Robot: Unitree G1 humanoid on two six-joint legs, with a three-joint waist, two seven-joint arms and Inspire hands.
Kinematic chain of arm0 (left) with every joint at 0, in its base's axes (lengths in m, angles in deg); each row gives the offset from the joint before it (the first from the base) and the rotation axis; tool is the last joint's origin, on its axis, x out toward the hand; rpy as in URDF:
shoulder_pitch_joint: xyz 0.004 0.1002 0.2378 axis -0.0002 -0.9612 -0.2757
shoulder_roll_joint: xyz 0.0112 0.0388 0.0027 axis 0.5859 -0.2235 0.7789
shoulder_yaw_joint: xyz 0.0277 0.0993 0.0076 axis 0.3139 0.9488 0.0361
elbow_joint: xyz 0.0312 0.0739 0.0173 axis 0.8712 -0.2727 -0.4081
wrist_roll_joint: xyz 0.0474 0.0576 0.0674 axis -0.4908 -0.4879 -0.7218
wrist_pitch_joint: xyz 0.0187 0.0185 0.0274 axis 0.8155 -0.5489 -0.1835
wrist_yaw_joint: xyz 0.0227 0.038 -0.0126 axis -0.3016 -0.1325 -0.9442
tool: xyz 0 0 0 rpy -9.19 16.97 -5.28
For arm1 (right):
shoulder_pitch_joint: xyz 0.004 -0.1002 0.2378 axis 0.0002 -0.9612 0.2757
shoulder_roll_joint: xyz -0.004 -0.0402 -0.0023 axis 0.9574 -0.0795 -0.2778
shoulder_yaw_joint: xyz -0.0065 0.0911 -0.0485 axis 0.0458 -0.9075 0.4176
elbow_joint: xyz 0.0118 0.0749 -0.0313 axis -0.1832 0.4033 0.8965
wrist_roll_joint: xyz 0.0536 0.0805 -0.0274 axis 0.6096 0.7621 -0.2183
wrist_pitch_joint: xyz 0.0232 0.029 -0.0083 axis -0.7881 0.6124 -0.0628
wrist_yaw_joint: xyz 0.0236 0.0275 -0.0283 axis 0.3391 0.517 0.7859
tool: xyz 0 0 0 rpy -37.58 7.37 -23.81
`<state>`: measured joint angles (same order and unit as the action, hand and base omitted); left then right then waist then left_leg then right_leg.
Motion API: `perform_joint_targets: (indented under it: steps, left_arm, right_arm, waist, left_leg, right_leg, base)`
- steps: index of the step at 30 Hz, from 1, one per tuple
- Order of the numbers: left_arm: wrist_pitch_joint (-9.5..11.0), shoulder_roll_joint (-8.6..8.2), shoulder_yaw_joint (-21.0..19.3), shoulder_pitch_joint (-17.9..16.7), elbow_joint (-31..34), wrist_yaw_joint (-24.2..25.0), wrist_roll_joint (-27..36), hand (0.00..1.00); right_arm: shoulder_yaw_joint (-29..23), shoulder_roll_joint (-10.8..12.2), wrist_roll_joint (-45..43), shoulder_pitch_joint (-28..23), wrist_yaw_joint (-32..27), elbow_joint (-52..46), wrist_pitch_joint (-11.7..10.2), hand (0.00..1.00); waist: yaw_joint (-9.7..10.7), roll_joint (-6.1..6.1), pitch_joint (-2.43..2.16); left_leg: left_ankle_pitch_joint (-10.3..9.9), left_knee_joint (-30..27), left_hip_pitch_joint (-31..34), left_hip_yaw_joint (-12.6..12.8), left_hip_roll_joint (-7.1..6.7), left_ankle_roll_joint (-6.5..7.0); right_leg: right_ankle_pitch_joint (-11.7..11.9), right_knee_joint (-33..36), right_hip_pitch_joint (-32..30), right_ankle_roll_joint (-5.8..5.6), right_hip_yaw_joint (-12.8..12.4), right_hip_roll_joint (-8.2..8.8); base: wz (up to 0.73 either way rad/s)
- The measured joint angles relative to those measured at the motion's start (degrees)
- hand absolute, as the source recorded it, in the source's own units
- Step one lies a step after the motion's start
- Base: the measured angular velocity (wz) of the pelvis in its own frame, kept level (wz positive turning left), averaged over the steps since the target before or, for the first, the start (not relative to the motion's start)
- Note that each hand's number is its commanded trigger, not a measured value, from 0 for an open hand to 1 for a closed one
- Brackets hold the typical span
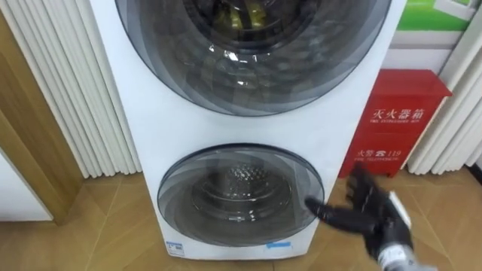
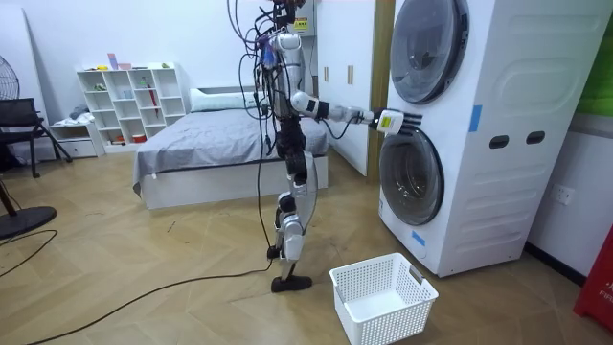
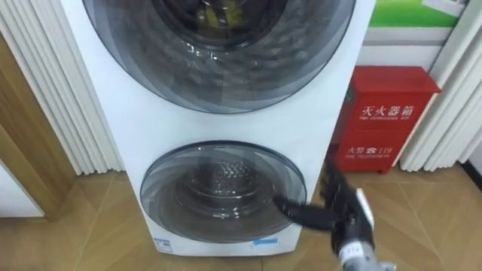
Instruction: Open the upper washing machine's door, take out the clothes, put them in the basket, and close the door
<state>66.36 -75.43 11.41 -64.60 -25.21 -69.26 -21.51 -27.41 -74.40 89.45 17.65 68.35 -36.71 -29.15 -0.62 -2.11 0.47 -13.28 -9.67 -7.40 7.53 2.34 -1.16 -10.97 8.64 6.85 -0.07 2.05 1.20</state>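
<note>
Right hand (image 1: 373,211) spread, thumb at right rim of lower door (image 1: 226,218). Door shut; interior lies left of hand.

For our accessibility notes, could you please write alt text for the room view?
A humanoid robot stands facing a white stacked washing machine, its right hand stretched out to the rim of the shut lower door. A white laundry basket sits on the wooden floor beside its feet, and a bed stands behind it.
</note>
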Motion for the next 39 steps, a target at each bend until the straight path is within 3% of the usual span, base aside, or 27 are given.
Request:
perform_joint_targets:
  steps: [8, 10, 13, 23, 27, 29, 30, 31, 32, 33, 34, 35, 36, 39]
  left_arm:
    - [-0.1, 0.43, -0.1, -1.7, 1.6, 0.0, -2.7, 0.0]
    - [-0.1, 0.5, -0.3, -1.7, 1.6, 0.0, -2.7, 0.0]
    - [-0.1, 0.88, -0.3, -1.7, 1.6, -0.1, -2.7, 0.0]
    - [-0.2, 0.96, -0.3, -1.8, 2.1, -0.1, -2.8, 0.0]
    - [-1.3, 1.24, 0.2, -1.6, 3.4, 0.1, -4.0, 0.0]
    - [-1.8, 1.29, 0.2, -1.5, 3.4, 0.3, -4.0, 0.0]
    - [-1.8, 1.68, 0.2, -1.3, 3.4, 0.6, -5.1, 0.0]
    - [-1.9, 3.06, -0.5, -1.7, 3.4, 0.6, -6.8, 0.0]
    - [-2.0, 3.78, -1.3, -1.9, 3.4, 0.6, -7.8, 0.0]
    - [-2.9, 4.19, -2.3, -2.1, 2.7, 0.5, -10.0, 0.0]
    - [-3.5, 4.12, -1.5, -1.8, 3.0, 0.4, -10.9, 0.0]
    - [-3.7, 3.96, -0.7, -1.7, 3.2, 0.5, -11.2, 0.0]
    - [-3.9, 3.62, 0.3, -1.5, 3.7, 0.5, -11.5, 0.0]
    - [-5.5, 3.63, 1.2, -0.4, 4.6, 0.5, -11.9, 0.0]
  right_arm:
    - [-2.3, -3.8, 1.2, 1.7, -3.1, -13.5, 0.0, 0.0]
    - [-3.0, -4.9, 2.2, 4.1, -4.0, -15.8, 0.0, 0.0]
    - [-3.5, -5.8, 2.7, 7.5, -5.0, -16.4, 0.0, 0.0]
    - [-3.5, -6.9, 2.9, 8.8, -4.9, -17.6, 0.0, 0.0]
    - [-3.4, -8.4, 3.3, 10.6, -5.4, -17.5, 0.1, 0.0]
    - [-3.4, -9.6, 4.3, 12.0, -5.4, -17.1, 0.2, 0.0]
    - [-3.4, -9.7, 4.4, 12.8, -5.6, -16.8, 0.6, 0.0]
    - [-2.6, -9.6, 4.3, 14.1, -5.5, -16.9, 0.8, 0.0]
    - [-2.1, -9.6, 4.2, 15.1, -5.6, -17.1, 0.9, 0.0]
    - [-1.6, -10.3, 4.2, 16.5, -6.3, -16.7, 0.7, 0.0]
    - [-1.8, -10.6, 4.2, 16.6, -7.9, -15.5, 0.6, 0.0]
    - [-2.0, -10.7, 4.2, 17.0, -8.5, -14.6, 0.7, 0.0]
    - [-1.8, -10.7, 4.2, 18.2, -8.9, -12.6, 0.7, 0.0]
    - [-1.6, -10.7, 4.4, 20.8, -7.8, -9.7, 0.7, 0.0]
  waist:
    - [-0.3, -0.24, -0.52]
    - [-0.6, -0.47, -0.62]
    - [-1.1, -1.02, -0.52]
    - [-1.5, -1.5, -0.43]
    - [-1.5, -1.67, -0.31]
    - [-1.6, -1.31, -0.12]
    - [-2.0, -0.47, 0.49]
    - [-2.7, -1.13, 0.43]
    - [-2.9, -2.26, 0.25]
    - [-1.7, -3.19, 0.62]
    - [-0.9, -3.18, 0.58]
    - [-0.9, -3.17, 0.59]
    - [-1.0, -2.92, 0.59]
    - [-1.6, -3.05, 0.46]
  left_leg:
    - [0.0, 0.3, 0.8, -0.1, 0.11, 0.0]
    - [0.0, 0.4, 0.5, -0.2, 0.13, 0.0]
    - [0.0, 0.4, 0.1, -0.3, 0.23, 0.0]
    - [0.0, 0.6, 0.2, -0.8, 0.25, 0.0]
    - [0.0, 0.7, 0.4, -3.0, 0.26, 0.01]
    - [0.2, 1.5, -0.6, -6.2, 1.11, 0.1]
    - [0.4, 2.0, -1.7, -11.1, 3.22, 0.3]
    - [0.3, 1.8, -1.2, -13.8, 4.69, 0.18]
    - [0.2, 1.6, -0.4, -13.7, 4.8, -0.26]
    - [-1.5, 1.0, -0.3, -13.2, 5.56, -3.29]
    - [-1.5, 1.1, -0.6, -10.0, 6.32, -3.76]
    - [-1.1, 1.4, -0.8, -8.3, 6.31, -3.81]
    - [-0.9, 2.1, -0.7, -4.7, 6.35, -3.5]
    - [-0.5, 2.0, 0.0, -3.9, 5.35, -2.73]
  right_leg:
    - [0.1, 0.3, -1.1, -0.05, -0.3, -0.15]
    - [0.1, 0.2, -1.0, -0.05, -0.5, -0.18]
    - [0.1, 0.1, -0.7, -0.05, -0.4, -0.29]
    - [0.1, 0.1, -0.8, -0.05, 0.2, -0.31]
    - [0.1, 0.5, -1.0, -0.05, 1.5, -0.37]
    - [0.0, 4.4, -2.6, -0.11, 3.3, -1.02]
    - [-1.8, 9.7, -6.6, 0.39, 4.9, -2.42]
    - [-0.6, 3.2, -10.1, 3.17, 2.7, -5.24]
    - [3.4, -0.8, -11.4, 3.84, 3.1, -5.8]
    - [10.5, -0.7, -12.6, 5.02, 6.4, -5.71]
    - [10.5, -0.1, -11.8, 5.04, 8.0, -5.86]
    - [10.5, -0.1, -11.3, 5.03, 8.0, -5.84]
    - [10.5, -0.1, -10.6, 4.94, 8.1, -5.85]
    - [10.2, -0.1, -10.8, 4.61, 9.0, -5.25]
  base:
    - [-0.07]
    - [-0.08]
    - [-0.05]
    - [0.01]
    - [0.03]
    - [-0.13]
    - [-0.68]
    - [-0.85]
    - [-0.6]
    - [0.05]
    - [0.33]
    - [0.38]
    - [0.32]
    - [0.26]
